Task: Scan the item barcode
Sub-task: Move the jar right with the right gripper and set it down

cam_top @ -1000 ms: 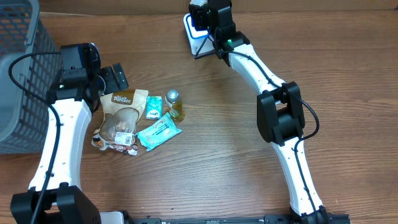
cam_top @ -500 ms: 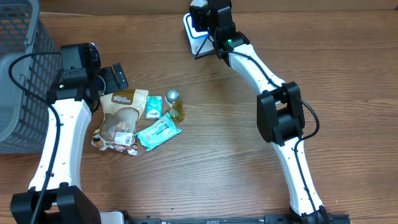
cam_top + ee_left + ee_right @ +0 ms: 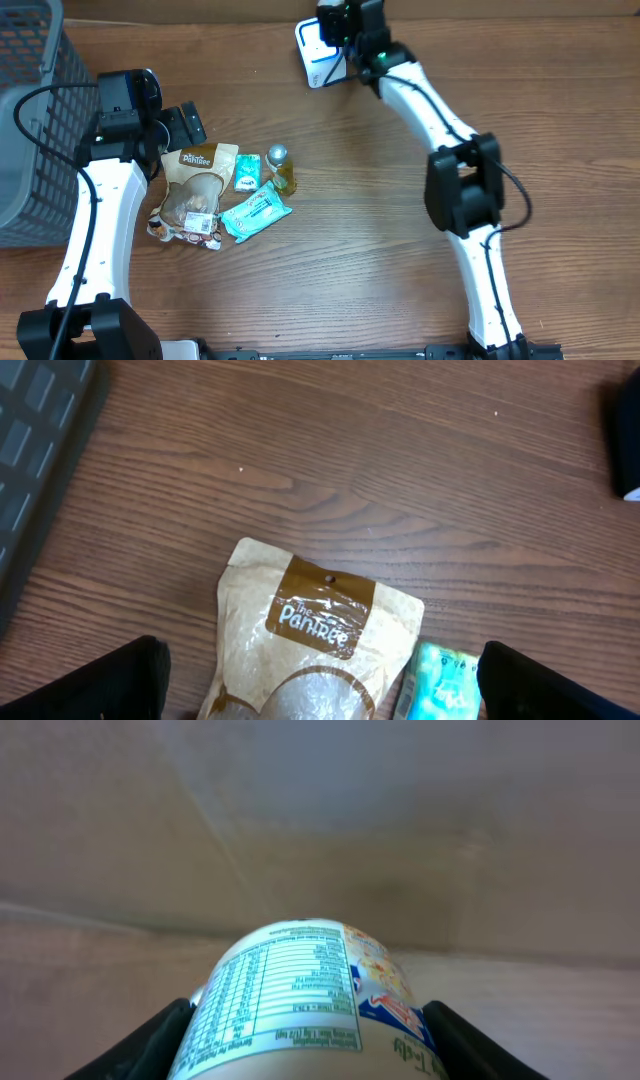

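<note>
- overhead: the right arm reached to 12 o'clock on the bench, with its jaws over a white device, probably the scanner. the item was hidden under the wrist. the left arm hung at 9 o'clock beside a brown pouch, a teal packet and a small bottle. a grey basket sat at 10 o'clock.
- left wrist: the left jaws stood wide apart over the pouch, holding nothing.
- right wrist: the right jaws were clamped on a round tub, gripping it at 8 and 4 o'clock. its nutrition panel faced the camera and no barcode showed.
- judgement: the step in hand looked like presenting the tub to the scanner. the next move probably called for carrying the tub away from the device to the right and letting it go.
</note>
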